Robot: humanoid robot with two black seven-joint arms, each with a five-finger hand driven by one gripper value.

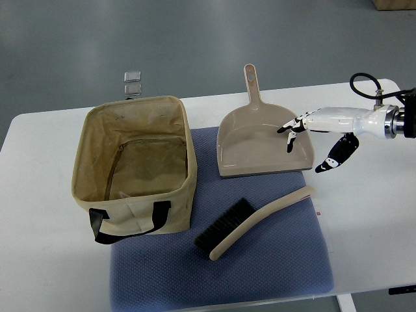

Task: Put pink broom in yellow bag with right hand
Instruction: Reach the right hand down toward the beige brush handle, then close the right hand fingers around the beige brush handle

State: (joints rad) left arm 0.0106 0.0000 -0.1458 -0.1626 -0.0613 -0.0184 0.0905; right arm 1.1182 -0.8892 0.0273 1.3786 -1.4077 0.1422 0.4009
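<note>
You have a white bench (45, 273) filling most of the top view, and on it a blue-grey mat (273, 273) that carries the things you are working with. At the mat's left edge sits the yellow bag (140, 214), a tan fabric box standing upright with its mouth open, 1 black strap handle hanging on its near wall. To the right of the bag, at the far side of the mat, lies a beige dustpan (250, 140), flat, its handle pointing away from you. Nearer to you, between the dustpan and the mat's front edge, lies the broom (250, 224), pale beige-pink with black bristles; it rests diagonally, bristles toward the bag, handle tip toward the right, touching neither bag nor dustpan. Your right robot hand (312, 140) comes in from the right edge and hangs over the dustpan's right corner, fingers spread apart and holding nothing, well apart from the broom's handle. On the floor beyond the bench, above the bag, 2 small pale squares (132, 82) show.
</note>
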